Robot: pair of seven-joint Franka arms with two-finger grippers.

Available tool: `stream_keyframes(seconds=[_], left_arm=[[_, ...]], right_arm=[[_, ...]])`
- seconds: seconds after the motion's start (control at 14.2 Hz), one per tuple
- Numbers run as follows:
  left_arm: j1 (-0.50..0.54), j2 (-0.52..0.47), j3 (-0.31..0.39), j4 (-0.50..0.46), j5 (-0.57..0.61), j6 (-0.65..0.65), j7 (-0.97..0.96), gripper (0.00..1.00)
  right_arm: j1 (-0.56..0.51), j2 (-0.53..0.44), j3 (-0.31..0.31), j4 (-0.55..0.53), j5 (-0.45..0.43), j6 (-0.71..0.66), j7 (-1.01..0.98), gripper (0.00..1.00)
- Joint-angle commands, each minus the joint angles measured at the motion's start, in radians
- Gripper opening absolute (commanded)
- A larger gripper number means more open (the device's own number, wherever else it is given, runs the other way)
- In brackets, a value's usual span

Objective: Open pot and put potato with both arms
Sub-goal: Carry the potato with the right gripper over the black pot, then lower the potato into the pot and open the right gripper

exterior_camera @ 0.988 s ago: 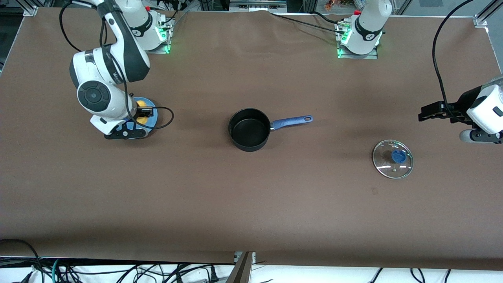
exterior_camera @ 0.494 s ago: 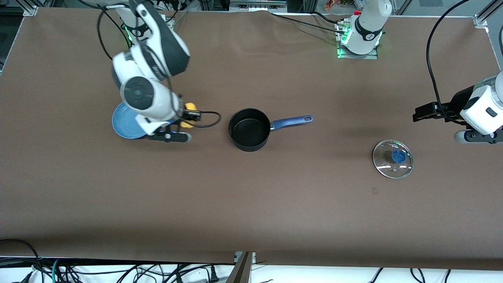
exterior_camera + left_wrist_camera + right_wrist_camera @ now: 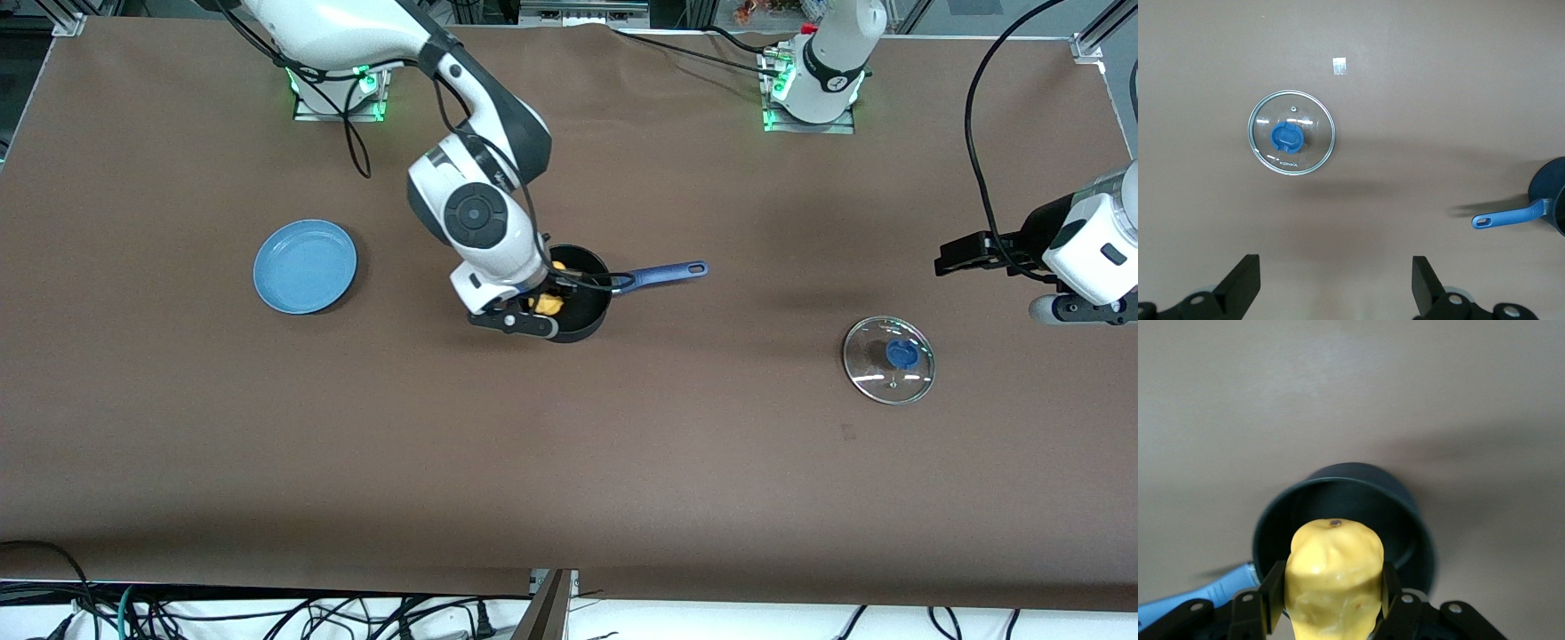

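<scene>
Pinching potato (image 3: pixel 1335 577) over pot (image 3: pixel 582 311) right pincer (image 3: pixel 1331 600), left pincer (image 3: pixel 1335 287) spread (waiting), brown table (image 3: pixel 569 462)

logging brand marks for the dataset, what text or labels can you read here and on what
"KONKA": printed on the glass lid, near its rim, beside the blue knob; read in the left wrist view.
White lettering on the right arm's dark forearm: too small to read.
Pale square tag on the table near the lid: blank or too small to tell.
The pot, potato and plate show no text.
</scene>
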Motion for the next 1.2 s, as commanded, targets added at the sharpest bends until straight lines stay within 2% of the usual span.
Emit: stream_keyframes(seconds=[0.0,0.92,1.13], left_arm=[[0.006,-0.007,-0.008,0.007,0.021,-0.015,-0.007,1.0],[0.016,0.001,-0.008,0.007,0.021,-0.014,-0.005,1.0],[0.02,0.002,-0.008,0.007,0.023,-0.014,-0.002,1.0]], right_arm=[[0.025,0.05,-0.007,0.038,0.0,0.023,0.021,0.22],[0.059,0.166,-0.011,0.029,-0.063,0.037,0.024,0.22],[0.059,0.166,-0.011,0.027,-0.062,0.036,0.024,0.3]])
